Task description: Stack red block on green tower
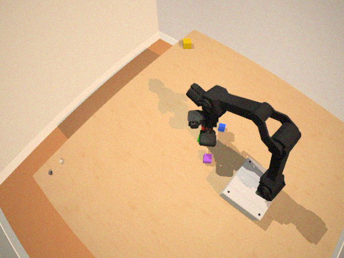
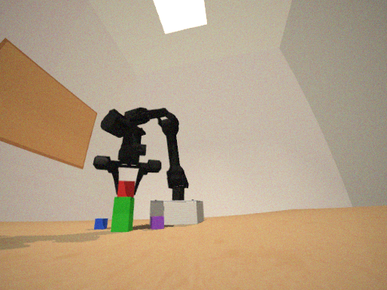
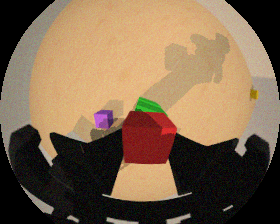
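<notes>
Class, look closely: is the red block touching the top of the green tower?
Touching. In the exterior view the red block, clamped in the gripper, has its bottom edge flush on the green tower, with no gap showing.
</notes>
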